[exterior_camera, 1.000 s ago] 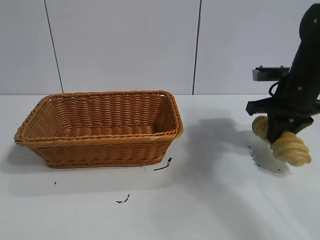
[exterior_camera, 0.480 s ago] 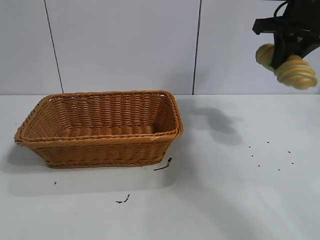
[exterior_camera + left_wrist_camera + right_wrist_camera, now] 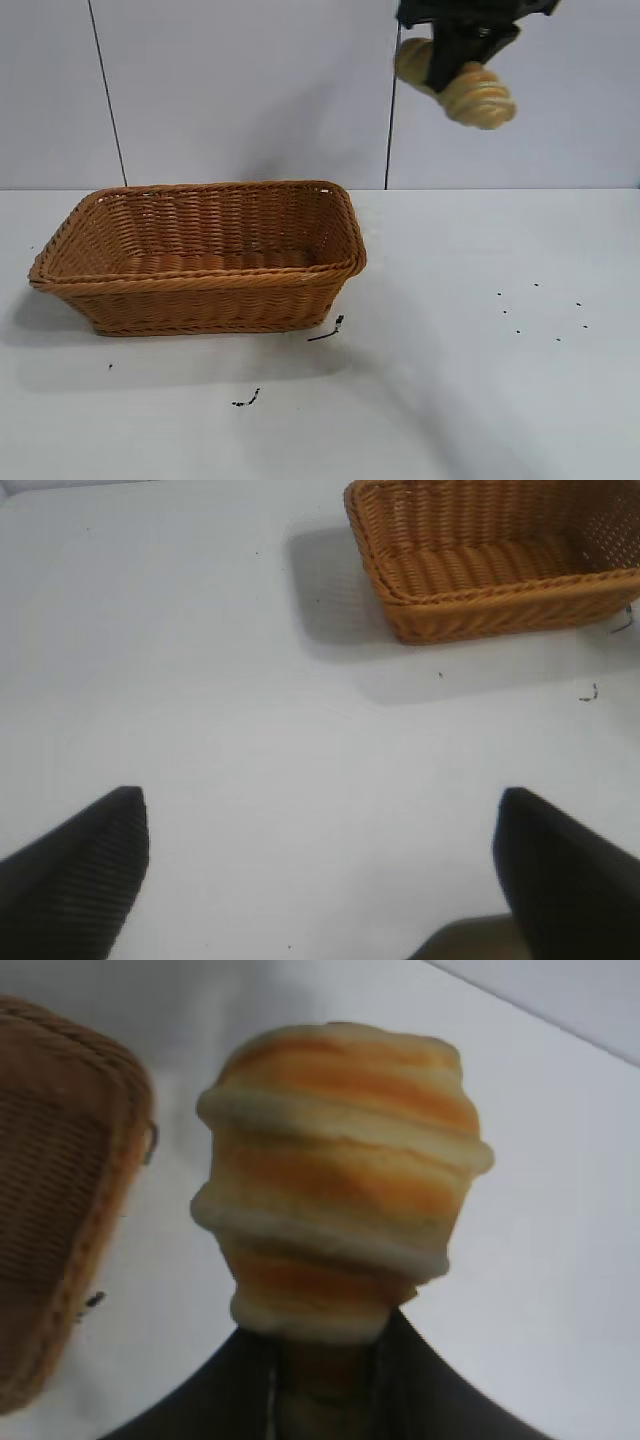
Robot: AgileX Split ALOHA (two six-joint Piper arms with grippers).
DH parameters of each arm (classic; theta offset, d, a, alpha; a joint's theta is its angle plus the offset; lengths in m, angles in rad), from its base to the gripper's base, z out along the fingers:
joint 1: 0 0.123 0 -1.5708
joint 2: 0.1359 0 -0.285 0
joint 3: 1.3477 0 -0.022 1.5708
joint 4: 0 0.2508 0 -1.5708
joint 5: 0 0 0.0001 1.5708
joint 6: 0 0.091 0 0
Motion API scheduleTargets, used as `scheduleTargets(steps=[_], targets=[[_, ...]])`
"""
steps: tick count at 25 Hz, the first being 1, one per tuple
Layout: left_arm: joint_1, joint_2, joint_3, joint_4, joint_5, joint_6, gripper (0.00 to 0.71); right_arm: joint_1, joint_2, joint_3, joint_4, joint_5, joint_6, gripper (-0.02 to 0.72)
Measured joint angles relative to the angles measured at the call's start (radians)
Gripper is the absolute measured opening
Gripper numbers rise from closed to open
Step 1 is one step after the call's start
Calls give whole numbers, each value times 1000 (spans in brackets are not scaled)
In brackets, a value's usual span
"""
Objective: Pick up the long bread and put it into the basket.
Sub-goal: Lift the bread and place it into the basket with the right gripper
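Exterior view: the right gripper (image 3: 458, 52) clamps the long bread (image 3: 478, 95) high in the air, beyond the basket (image 3: 200, 285)'s right end. Left wrist view: the left gripper (image 3: 320, 865) spread wide, empty, over the table (image 3: 200, 730). Right wrist view: the loaf's ridged end close up
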Motion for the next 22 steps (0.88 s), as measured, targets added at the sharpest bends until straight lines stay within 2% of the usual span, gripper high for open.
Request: scheduleTargets(steps=[4,6,9,12,15,22], targets=[[0,0,0,0,0,0,696,98,57,-15,0,-63,-133,136],[0,0,0,0,0,0,696,132,87,-15,1,-90,-242,136],[0,0,0,0,0,0,696,158,133,-15,1,-114,-451,136],[0,0,0,0,0,0,696,159,179,-15,4,-166,-609,136],[0,0,0,0,0,0,696,157,219,-15,4,-224,-671,136],[0,0,0,0,0,0,696,157,276,-15,50,-262,-683,136]])
